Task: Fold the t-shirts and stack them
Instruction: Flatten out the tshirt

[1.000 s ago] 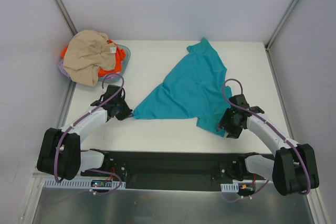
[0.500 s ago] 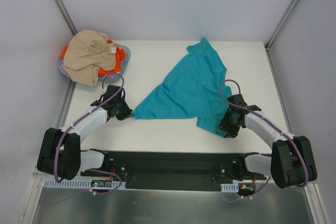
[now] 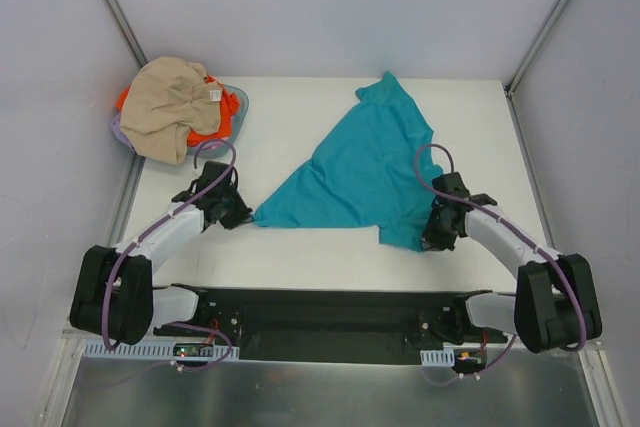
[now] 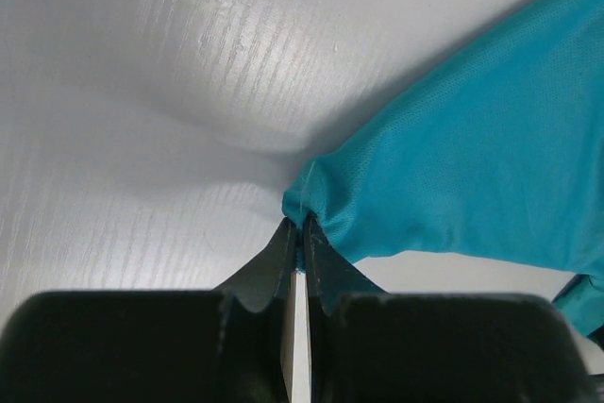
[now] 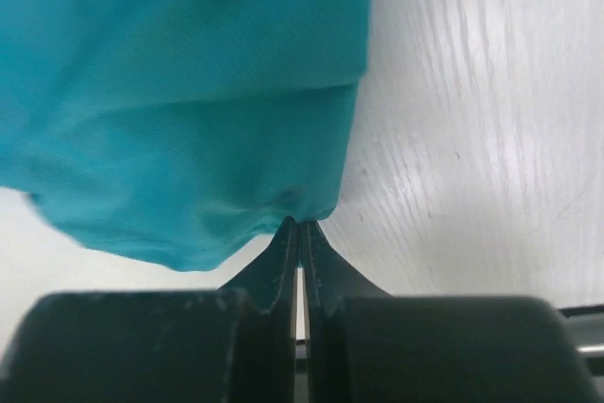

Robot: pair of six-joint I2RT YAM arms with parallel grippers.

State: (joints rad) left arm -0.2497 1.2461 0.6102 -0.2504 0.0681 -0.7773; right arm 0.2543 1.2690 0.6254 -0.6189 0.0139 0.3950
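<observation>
On the table (image 3: 290,127), left gripper (image 4: 298,229) and right gripper (image 5: 299,226) each clamp the teal t-shirt (image 3: 362,169), fingers fully closed.

Bare table (image 3: 290,122) between heaped basket (image 3: 240,104) and teal shirt (image 3: 360,167), side walls (image 3: 60,147) close by

White wood-grain table (image 3: 290,137); plain pale walls (image 3: 330,7) on three sides; grey metal corner posts (image 3: 113,15)

Left pincer (image 4: 300,226) and right pincer (image 5: 299,226) are both pinched closed, held low.
</observation>
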